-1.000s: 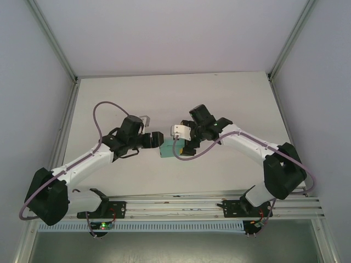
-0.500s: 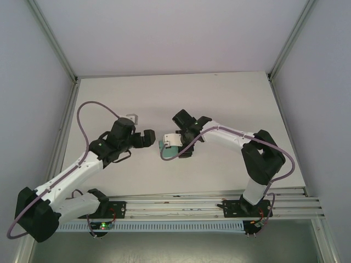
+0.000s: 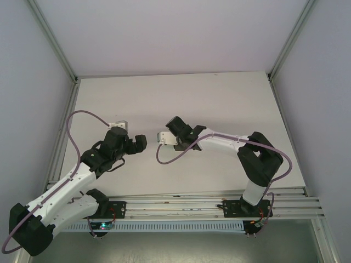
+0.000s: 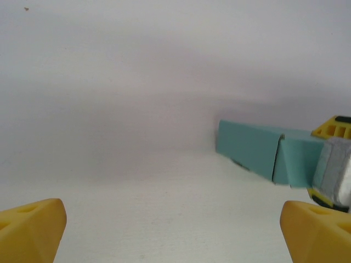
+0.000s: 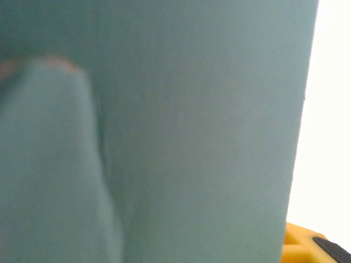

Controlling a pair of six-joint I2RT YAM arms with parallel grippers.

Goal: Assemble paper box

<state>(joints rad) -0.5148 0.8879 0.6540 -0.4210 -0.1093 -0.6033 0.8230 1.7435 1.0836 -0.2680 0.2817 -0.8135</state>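
Left end effector (image 4: 175, 226) open, empty. Right end effector (image 3: 163, 138) grips box (image 4: 249, 148) by one end. Card likely light, thin, crushable: hold lightly across folded edges.

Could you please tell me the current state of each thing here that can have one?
left hand: wide open, empty.
right hand: closed on one end of the paper box.
paper box: folded into a box shape, not flat, gripped at one end.
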